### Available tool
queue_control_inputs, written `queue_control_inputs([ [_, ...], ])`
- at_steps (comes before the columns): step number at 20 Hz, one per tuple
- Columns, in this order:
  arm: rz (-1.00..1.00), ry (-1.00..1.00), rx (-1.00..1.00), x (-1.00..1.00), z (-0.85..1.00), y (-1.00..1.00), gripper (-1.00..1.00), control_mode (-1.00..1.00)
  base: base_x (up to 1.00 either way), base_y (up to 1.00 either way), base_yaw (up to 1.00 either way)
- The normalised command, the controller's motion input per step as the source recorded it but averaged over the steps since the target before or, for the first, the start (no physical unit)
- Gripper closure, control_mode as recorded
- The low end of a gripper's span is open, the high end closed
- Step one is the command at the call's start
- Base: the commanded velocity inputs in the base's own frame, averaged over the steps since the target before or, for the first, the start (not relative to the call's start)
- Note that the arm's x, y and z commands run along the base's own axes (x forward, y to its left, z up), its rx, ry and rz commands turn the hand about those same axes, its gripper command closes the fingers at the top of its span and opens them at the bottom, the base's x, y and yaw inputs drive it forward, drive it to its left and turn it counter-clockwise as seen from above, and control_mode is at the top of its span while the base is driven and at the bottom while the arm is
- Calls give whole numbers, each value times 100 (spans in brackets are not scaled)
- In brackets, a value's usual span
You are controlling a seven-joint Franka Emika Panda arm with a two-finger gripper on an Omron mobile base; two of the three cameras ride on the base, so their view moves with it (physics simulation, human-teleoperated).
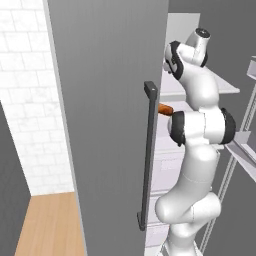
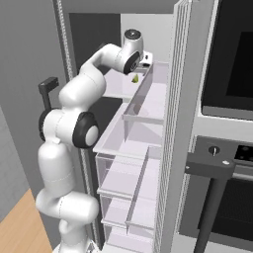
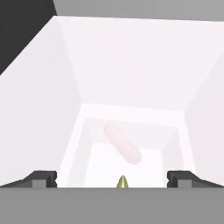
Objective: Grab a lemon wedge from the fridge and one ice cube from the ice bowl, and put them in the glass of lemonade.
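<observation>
While reaching deep into the open fridge (image 2: 148,128), hand (image 3: 112,178) poised over an upper white shelf (image 2: 118,84), fingertips (image 3: 43,178) set wide apart with nothing held. Lemon wedge (image 3: 123,182) lying low between them, its yellow-green tip just peeking up at centre; seen from the right base camera as a small speck (image 2: 135,78) right beside the wrist. Best handled by easing straight forward and down, keeping the wedge centred, then closing gently on so small a piece. Orange-red carrot-like item (image 3: 122,142) apparently on a lower level, blurred through the shelf, best left alone.
</observation>
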Motion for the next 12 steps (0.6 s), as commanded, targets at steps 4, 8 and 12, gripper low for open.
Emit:
queue_control_inputs([
  [4, 0, 4, -1, 0, -7, -7, -100, -100, 0, 0, 0],
  [8, 0, 8, -2, 8, -4, 0, -100, -100, 0, 0, 0],
  [12, 0, 8, 0, 3, -1, -4, -100, -100, 0, 0, 0],
])
